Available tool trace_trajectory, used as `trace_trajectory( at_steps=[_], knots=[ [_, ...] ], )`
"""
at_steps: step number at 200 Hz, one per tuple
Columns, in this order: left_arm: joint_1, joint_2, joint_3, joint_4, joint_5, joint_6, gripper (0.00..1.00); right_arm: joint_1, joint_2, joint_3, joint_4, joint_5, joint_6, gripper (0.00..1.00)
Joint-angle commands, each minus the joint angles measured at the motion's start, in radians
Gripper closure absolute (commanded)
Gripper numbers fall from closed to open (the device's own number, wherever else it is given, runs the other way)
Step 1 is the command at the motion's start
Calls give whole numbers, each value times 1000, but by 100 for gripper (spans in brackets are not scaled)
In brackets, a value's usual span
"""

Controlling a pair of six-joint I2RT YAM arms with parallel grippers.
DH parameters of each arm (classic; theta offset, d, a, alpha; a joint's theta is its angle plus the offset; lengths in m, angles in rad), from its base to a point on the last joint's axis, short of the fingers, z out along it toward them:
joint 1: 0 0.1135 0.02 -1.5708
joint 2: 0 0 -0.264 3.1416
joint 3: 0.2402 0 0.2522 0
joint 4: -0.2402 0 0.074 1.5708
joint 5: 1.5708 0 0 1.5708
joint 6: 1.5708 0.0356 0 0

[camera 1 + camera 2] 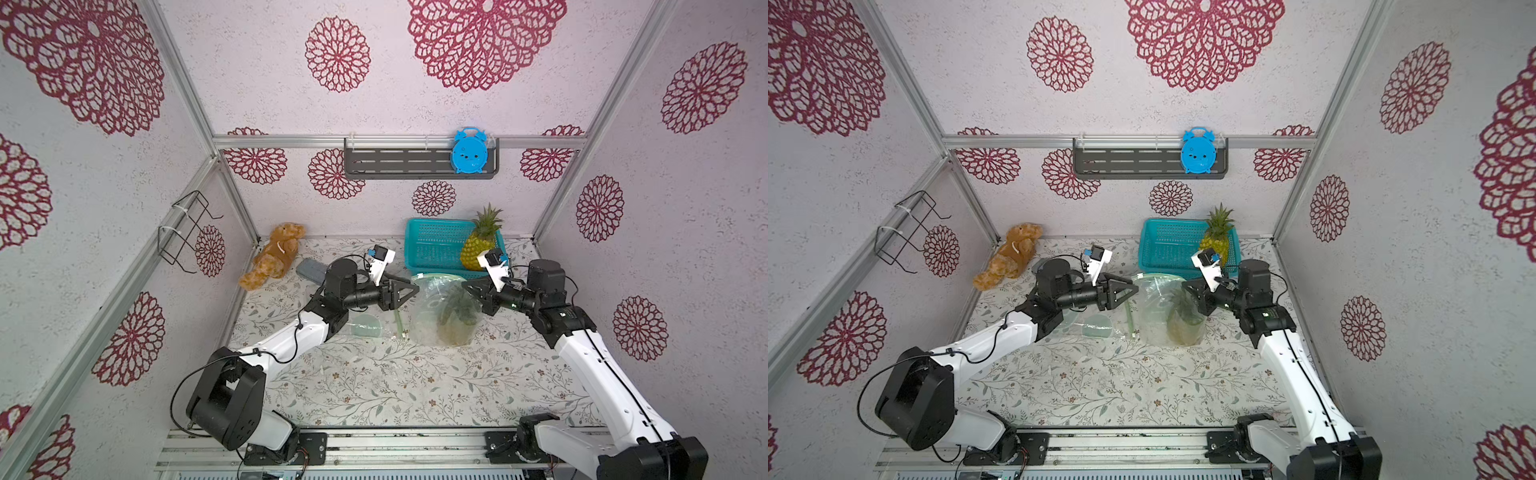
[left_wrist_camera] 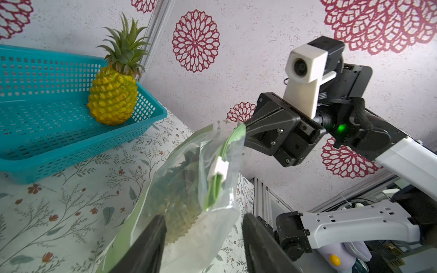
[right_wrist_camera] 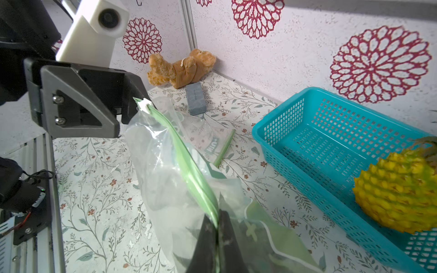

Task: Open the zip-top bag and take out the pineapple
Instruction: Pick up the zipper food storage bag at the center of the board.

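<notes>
Found both arms stretched in from the near side of the desk (image 1: pixel 374 386), forearms about level and wrists turned inward, with the left hand (image 1: pixel 414 288) and the right hand (image 1: pixel 466 286) pointing at each other across the top of the bag (image 1: pixel 430 316). Saw the bag standing upright between them in both top views, just in front of the basket (image 1: pixel 432 241).

Caught the left hand (image 2: pixel 204 217) well parted in the left wrist view, fingers (image 2: pixel 147 247) either side of the bag's upper part and gripping nothing. Made out there the white slider (image 2: pixel 220 168) on the green zip strip (image 2: pixel 233 139), beyond the fingertips; could not read that from above. Placed the slider (image 3: pixel 146 104) right at the tip of the left hand (image 3: pixel 131 118) in the right wrist view, touching or just clear, hard to say.

Found the right hand (image 3: pixel 217 227) closed tight in its own view, fingers (image 3: pixel 230 241) pinched on the zip strip (image 3: pixel 189 165) and holding that end of the bag up. Confirmed it in the left wrist view, with the right hand (image 2: pixel 246 128) nipping the strip's far end.

Saw the pineapple (image 1: pixel 457 328) inside the bag, leaves up toward the zip, body low on the desk, below the two hands and nearer the right. Found it blurred through the plastic in the left wrist view (image 2: pixel 179 208), just past the left fingertips. Noted a second pineapple (image 1: pixel 478 249) upright in the basket's right end, behind the right hand, a bear (image 1: pixel 274 257) and a grey block (image 1: pixel 311 269) near the back-left corner, and a second bag (image 1: pixel 368 328) lying flat beside the left forearm.
</notes>
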Motion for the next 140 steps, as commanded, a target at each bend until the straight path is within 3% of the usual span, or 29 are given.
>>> trace_trajectory(
  at_steps=[1, 55, 98, 140],
  knots=[
    [3, 25, 20, 100, 52, -21, 43, 13, -31, 10, 83, -40, 59, 100],
    [0, 84, 52, 137, 64, -40, 45, 14, -30, 16, 89, -42, 67, 100],
    [-3, 110, 75, 144, 65, -39, 55, 15, -24, 22, 85, -46, 66, 100],
    [-4, 121, 90, 141, 79, -43, 84, 21, -21, 40, 72, -46, 59, 100]
  ],
)
